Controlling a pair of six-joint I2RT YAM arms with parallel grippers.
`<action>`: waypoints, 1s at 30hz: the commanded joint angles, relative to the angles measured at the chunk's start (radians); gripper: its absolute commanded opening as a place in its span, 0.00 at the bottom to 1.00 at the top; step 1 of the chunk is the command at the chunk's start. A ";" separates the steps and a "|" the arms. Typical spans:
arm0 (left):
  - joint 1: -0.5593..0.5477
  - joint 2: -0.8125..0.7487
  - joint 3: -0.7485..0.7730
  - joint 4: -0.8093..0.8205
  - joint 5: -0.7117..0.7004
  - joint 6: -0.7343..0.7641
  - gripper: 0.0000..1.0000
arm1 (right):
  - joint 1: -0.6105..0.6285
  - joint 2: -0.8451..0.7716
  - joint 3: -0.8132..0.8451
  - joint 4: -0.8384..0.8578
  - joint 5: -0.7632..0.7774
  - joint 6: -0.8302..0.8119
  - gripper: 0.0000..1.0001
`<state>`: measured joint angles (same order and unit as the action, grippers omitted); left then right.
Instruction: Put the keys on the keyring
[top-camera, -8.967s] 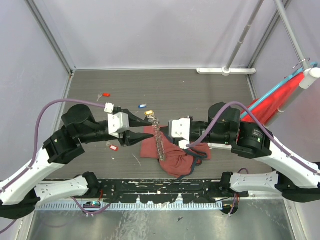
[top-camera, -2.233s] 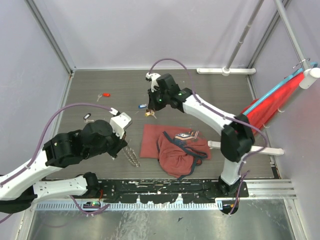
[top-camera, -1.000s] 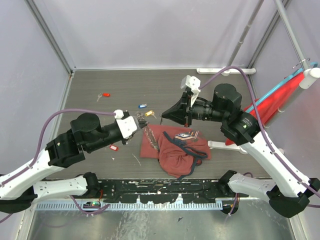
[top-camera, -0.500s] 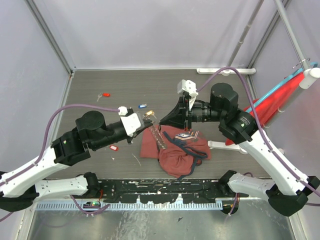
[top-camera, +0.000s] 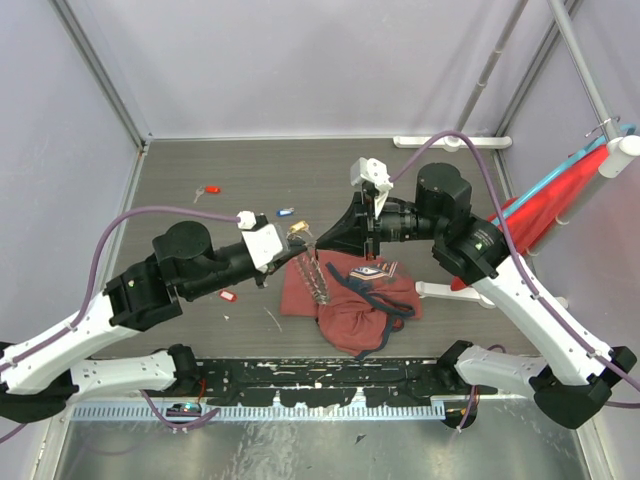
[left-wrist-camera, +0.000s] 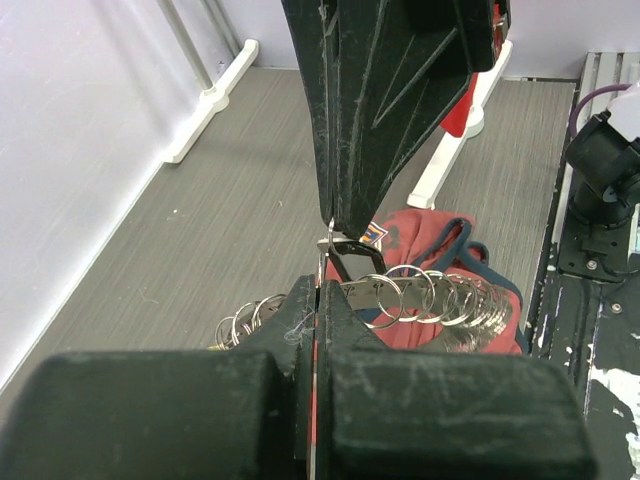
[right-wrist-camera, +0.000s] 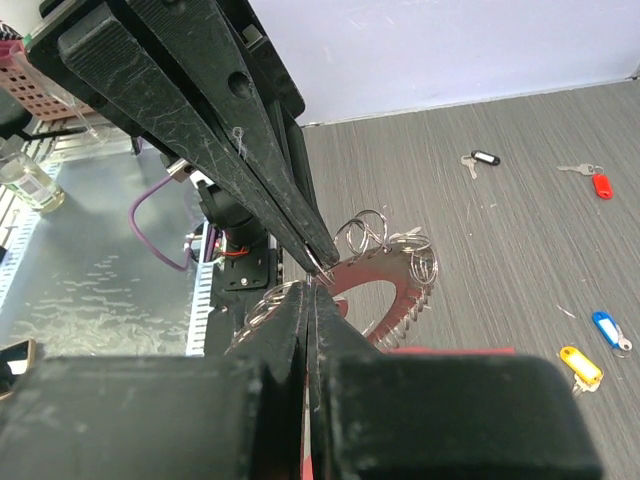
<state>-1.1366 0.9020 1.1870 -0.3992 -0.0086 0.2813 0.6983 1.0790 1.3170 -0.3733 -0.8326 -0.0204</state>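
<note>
Hanging from the left jaws, was it?
Yes — the keyring (left-wrist-camera: 400, 295) was clamped at the left jaws' tips, drooping beyond them above the cloth bag (top-camera: 350, 310). The right jaws were pressed together, tips against the left's; whether they nipped the wire, I couldn't tell.
And handling?
Thin, springy, floppy with loops, I judged — hold bare wire. The yellow key (right-wrist-camera: 573, 358), on the desk (top-camera: 400, 190) beside the right jaws, looked light and slick; take its plastic head.

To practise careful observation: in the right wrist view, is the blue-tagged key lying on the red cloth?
No, the blue-tagged key lies on bare grey tabletop beside the yellow-tagged key.
</note>
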 joint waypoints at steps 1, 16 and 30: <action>0.002 0.004 0.041 0.074 0.015 -0.020 0.00 | 0.001 0.002 0.021 0.051 -0.023 0.014 0.01; 0.002 0.005 0.041 0.076 0.028 -0.030 0.00 | 0.001 0.000 0.015 0.035 -0.004 0.007 0.01; 0.002 -0.008 0.032 0.078 0.036 -0.031 0.00 | 0.002 -0.006 0.022 0.003 0.079 -0.004 0.01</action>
<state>-1.1347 0.9142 1.1915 -0.3855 0.0067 0.2577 0.6983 1.0866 1.3167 -0.3935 -0.7937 -0.0212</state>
